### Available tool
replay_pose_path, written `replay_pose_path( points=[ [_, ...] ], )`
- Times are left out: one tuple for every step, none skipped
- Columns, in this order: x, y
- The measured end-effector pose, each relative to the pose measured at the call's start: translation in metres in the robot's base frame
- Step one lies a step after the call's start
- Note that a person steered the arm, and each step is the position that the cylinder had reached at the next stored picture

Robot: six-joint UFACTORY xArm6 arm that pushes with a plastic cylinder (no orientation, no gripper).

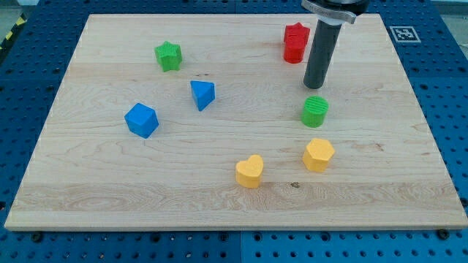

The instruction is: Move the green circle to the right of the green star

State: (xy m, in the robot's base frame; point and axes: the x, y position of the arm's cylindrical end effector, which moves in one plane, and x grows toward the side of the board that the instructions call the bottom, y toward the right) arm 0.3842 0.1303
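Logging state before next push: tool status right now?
No jaws: a bare rod, holding nothing. My tip sits just above the green circle in the view, contact unclear.

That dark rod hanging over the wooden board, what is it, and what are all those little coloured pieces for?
The rod is the end of a robot arm. It has no hand and holds nothing; its lower end, my tip, slides over the wooden board and shoves blocks along. The single picture looks down at the board from one side.

On the board lie eight blocks: a green star at the view's upper left, a blue triangle and a blue cube below it, a red star and a red circle near the top, a yellow heart and a yellow hexagon lower down. The green circle sits just below my tip.
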Motion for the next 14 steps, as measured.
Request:
replay_pose_path(
  points=[
    [0.005,0.0],
    [0.007,0.001],
    [0.027,0.004],
    [0.038,0.003],
    [0.045,0.02],
    [0.063,0.024],
    [0.09,0.012],
    [0.093,-0.001],
    [0.072,-0.021],
    [0.071,-0.061],
    [0.07,-0.097],
    [0.063,-0.099],
    [0.054,-0.099],
    [0.048,-0.099]
  ],
)
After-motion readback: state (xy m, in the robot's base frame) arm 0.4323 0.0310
